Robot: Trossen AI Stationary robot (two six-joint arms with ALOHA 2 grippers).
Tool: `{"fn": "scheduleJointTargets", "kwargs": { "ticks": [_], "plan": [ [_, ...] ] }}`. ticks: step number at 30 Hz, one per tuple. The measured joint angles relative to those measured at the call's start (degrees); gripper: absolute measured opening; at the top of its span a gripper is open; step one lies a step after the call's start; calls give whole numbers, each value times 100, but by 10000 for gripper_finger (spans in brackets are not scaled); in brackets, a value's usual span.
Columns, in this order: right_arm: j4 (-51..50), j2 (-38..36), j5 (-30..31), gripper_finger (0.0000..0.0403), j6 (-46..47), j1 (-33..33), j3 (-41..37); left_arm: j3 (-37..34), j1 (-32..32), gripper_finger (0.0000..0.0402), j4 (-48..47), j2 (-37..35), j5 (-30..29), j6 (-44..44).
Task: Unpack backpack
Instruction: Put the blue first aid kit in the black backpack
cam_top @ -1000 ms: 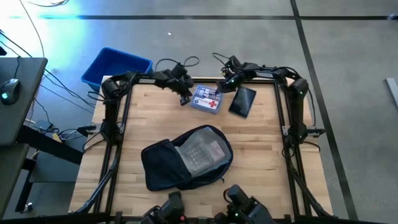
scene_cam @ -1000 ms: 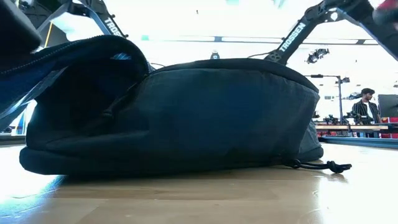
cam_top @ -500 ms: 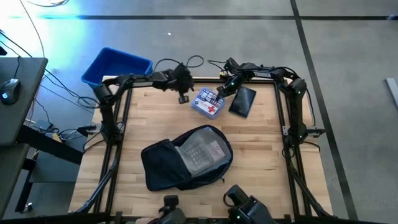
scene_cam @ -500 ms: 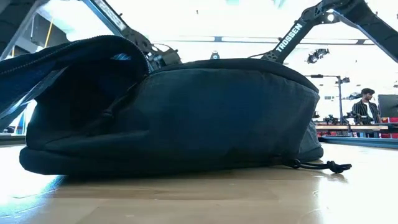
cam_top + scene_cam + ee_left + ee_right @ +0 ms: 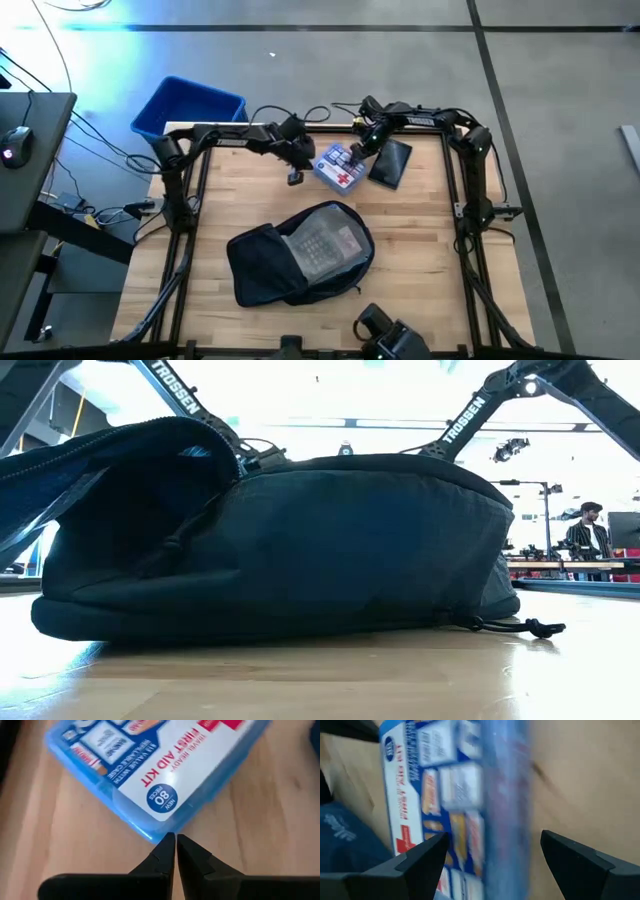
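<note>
The dark backpack (image 5: 300, 255) lies on its back at the table's middle, its flap thrown open toward the left; in the low view the backpack (image 5: 300, 550) hides both grippers. A blue first-aid kit (image 5: 340, 170) lies flat near the far edge. My left gripper (image 5: 293, 178) is shut, its tips (image 5: 175, 840) at the kit's near-left corner. My right gripper (image 5: 357, 152) is open at the kit's far right, one finger over the kit's top, the other beyond its edge. My left gripper's shut fingertips point slanting down at the kit's corner (image 5: 156, 836); I cannot tell whether they touch it. My right gripper straddles the kit's edge slanting down from the far right. One finger (image 5: 422, 862) overlaps the printed top; bare wood shows before the other (image 5: 575, 860). Touch cannot be told.
A flat black tablet (image 5: 390, 163) lies just right of the kit. A blue bin (image 5: 185, 105) stands off the table's far left corner. Bare wood lies left and right of the backpack. A person (image 5: 590, 525) is in the room beyond.
My left gripper has moved toward the near edge, down beside the kit's left side, staying shut. My right wrist has rolled, its fingers staying open. The first-aid kit has turned on the table and slid slightly toward the near edge.
</note>
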Motion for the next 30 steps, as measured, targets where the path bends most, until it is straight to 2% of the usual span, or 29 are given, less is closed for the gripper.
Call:
{"fn": "scheduleJointTargets", "kwargs": {
  "ticks": [10, 14, 30],
  "plan": [
    [-47, -13, 34, 307, 135, 383, -4, -23, -277, 0, 730, 547, -77, -479],
    [-4, -20, -56, 307, 149, 354, -4, -23, -334, 0, 716, 558, -399, -531],
    [-74, -463, -347, 307, 202, 241, -49, -23, -328, 0, 823, 560, -484, -785]
  ]
}}
